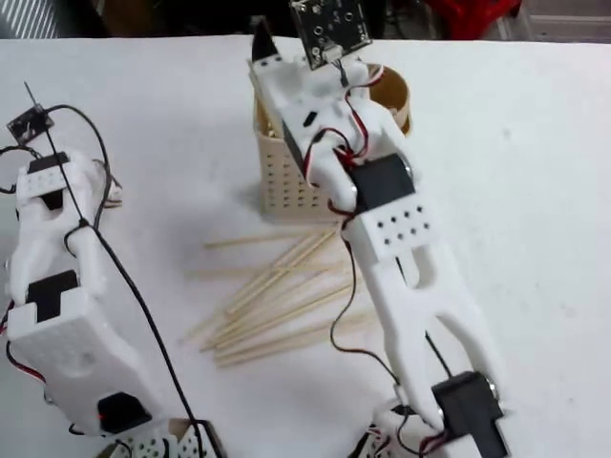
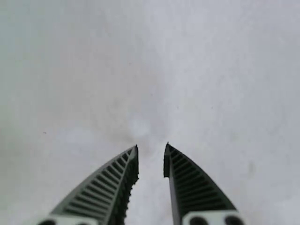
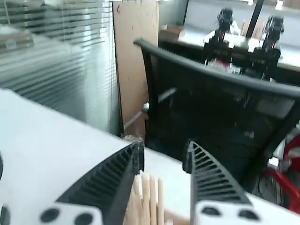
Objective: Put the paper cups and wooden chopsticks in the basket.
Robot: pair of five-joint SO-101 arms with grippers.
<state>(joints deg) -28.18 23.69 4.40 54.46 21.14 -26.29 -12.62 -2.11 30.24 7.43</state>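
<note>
Left gripper (image 2: 151,147) hangs over the bare worktop (image 1: 535,191), jaws slightly apart and empty. Loose wooden chopsticks (image 1: 272,301) lie near of the basket (image 1: 286,186). Right gripper (image 3: 164,154) sits above it, jaws apart over upright sticks (image 3: 149,197). It should lift straight clear, lest the basket tip. Paper cup (image 1: 393,91) is at its far-right corner.

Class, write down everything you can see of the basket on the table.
The basket is a cream, box-shaped container, seemingly plastic, with walls pierced by rows of small holes. It stands upright on the white table, toward the far side, largely covered by the right arm, whose open hand hangs above it. Inside stand wooden chopsticks; a brown paper cup shows at its far edge. In front lie loose chopsticks.
</note>
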